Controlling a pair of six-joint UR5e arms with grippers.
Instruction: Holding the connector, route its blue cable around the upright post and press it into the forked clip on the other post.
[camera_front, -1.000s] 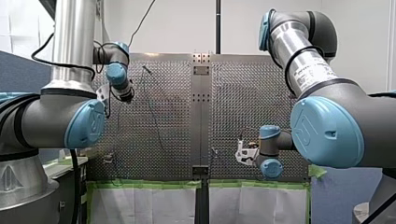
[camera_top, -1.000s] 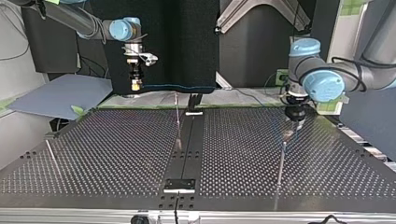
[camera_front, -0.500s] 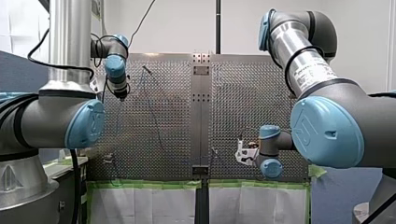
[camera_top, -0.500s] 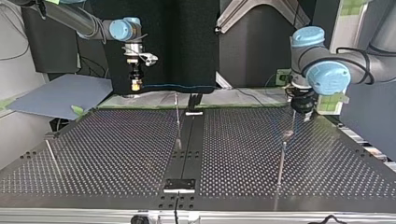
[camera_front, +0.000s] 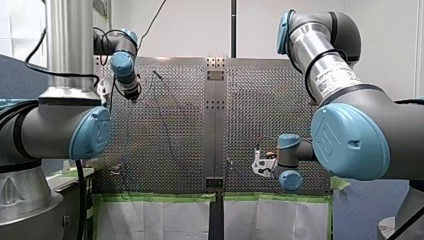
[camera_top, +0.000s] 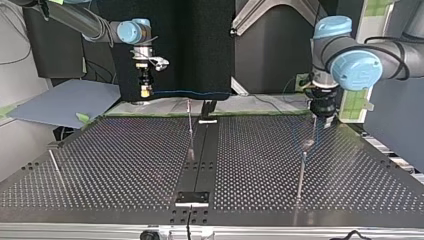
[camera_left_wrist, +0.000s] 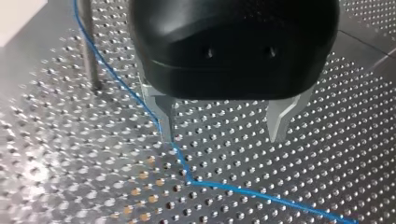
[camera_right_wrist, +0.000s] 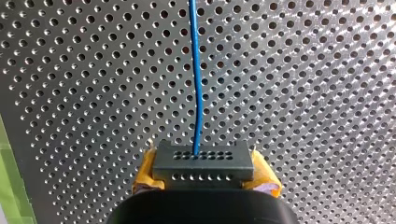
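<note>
My right tool (camera_right_wrist: 203, 183): closed on the dark connector (camera_right_wrist: 203, 163), yellow pads (camera_right_wrist: 145, 173) at its sides, probably to anchor the cable end for routing.
Blue cable (camera_right_wrist: 195, 70): leaves the connector straight ahead over the perforated surface (camera_right_wrist: 327, 93); in the left wrist view it passes just beside the upright post (camera_left_wrist: 88, 46).
My left tool (camera_left_wrist: 223, 127): spread wide, gripping nothing; the cable runs at one metal finger (camera_left_wrist: 163, 114), contact unclear, seemingly placed to guide it.
</note>
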